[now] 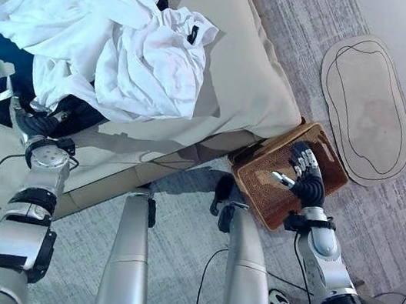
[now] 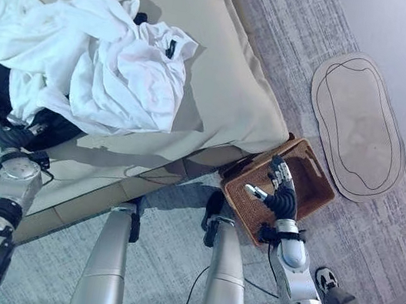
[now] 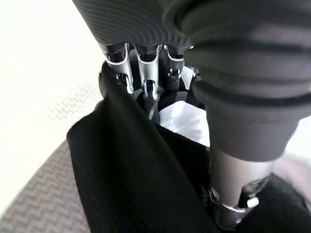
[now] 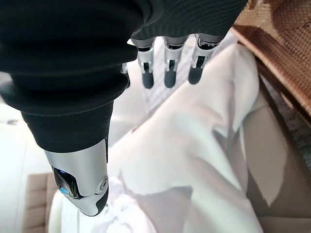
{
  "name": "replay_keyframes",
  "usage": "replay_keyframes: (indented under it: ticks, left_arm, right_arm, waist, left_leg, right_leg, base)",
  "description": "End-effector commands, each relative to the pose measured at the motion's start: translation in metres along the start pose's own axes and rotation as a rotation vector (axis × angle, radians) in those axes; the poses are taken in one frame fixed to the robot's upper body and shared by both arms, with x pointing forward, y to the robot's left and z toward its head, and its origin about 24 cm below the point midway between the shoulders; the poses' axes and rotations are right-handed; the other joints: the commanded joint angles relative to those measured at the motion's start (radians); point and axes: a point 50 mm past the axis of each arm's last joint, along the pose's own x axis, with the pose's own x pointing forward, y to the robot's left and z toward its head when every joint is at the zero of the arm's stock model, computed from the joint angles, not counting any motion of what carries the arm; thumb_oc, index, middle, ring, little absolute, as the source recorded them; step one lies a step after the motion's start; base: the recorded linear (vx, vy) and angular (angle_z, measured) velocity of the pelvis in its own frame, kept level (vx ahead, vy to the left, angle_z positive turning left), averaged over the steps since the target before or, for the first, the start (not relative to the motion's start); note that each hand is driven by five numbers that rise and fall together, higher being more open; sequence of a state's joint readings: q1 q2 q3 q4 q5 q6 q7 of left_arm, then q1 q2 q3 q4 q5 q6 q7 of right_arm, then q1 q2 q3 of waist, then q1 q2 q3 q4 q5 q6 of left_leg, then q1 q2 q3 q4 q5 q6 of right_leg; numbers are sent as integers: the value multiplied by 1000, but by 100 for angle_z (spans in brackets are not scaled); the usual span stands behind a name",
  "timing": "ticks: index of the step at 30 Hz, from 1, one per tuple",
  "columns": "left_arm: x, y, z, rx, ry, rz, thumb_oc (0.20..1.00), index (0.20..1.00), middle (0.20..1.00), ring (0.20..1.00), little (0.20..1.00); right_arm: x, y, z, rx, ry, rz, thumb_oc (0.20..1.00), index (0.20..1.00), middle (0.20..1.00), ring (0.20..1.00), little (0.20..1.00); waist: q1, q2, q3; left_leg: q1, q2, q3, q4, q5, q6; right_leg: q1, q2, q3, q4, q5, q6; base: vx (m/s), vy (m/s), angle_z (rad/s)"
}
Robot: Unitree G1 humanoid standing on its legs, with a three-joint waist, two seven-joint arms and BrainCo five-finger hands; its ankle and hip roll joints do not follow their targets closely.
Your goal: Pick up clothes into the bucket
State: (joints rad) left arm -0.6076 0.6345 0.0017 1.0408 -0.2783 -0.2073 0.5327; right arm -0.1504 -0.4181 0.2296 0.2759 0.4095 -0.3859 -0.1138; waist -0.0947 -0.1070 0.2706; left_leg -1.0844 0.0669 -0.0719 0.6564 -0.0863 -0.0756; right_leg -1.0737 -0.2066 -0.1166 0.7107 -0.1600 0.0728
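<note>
In the left eye view, a heap of white clothes (image 1: 119, 44) lies on the beige bed (image 1: 247, 74), with dark clothes (image 1: 13, 77) tucked under its near-left edge. The left robot hand (image 1: 28, 123) is at those dark clothes. The right robot hand (image 1: 305, 173) hovers over the brown woven basket (image 1: 257, 180) on the grey carpet (image 1: 303, 20) by the bed's corner, near an oval mat (image 1: 366, 109). In the left wrist view, the fingers (image 3: 146, 77) touch black cloth (image 3: 136, 179), not yet gripping it. In the right wrist view, the fingers (image 4: 167, 73) are straight and relaxed above white fabric (image 4: 194, 160), holding nothing.
</note>
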Motion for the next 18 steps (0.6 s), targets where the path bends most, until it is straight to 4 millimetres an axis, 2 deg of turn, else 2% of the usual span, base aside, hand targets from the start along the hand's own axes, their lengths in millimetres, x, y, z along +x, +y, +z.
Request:
replay_keyframes:
  ticks: [1, 9, 15, 18]
  left_arm:
    - [-9, -2, -32, 97, 122, -107, 200, 200, 200, 200, 200]
    - [-15, -5, -46, 115, 174, -150, 200, 200, 200, 200, 200]
    - [-29, -10, -66, 86, 238, -169, 200, 200, 200, 200, 200]
    - [-41, -20, -73, 63, 249, -199, 200, 200, 200, 200, 200]
  right_arm:
    - [0, -4, 18, 10, -80, 22, 1000, 1000, 1000, 1000, 1000]
    - [-1, -5, 17, 16, -73, 26, 1000, 1000, 1000, 1000, 1000]
    - [-4, -6, 11, 9, -48, 20, 1000, 1000, 1000, 1000, 1000]
    - [-6, -7, 8, -4, -34, 13, 1000, 1000, 1000, 1000, 1000]
  waist:
    - [-34, 43, -25]
    - [-38, 47, -41]
    - [-37, 52, -48]
    - [-34, 55, -51]
  left_leg:
    - [-41, 28, -11, 44, -32, 30]
    - [-25, 32, -2, 31, -29, 29]
    - [35, 35, 7, -30, -11, 25]
    - [90, 34, 15, -86, 7, 19]
  right_leg:
    - [44, -71, 37, -54, 65, 85]
    - [59, -73, 38, -74, 71, 85]
    - [111, -69, 34, -132, 91, 93]
    - [162, -71, 31, -187, 108, 97]
  base:
    - [16, 44, 0]
    - [8, 3, -2]
    - [12, -4, -2]
    - [24, -15, -4]
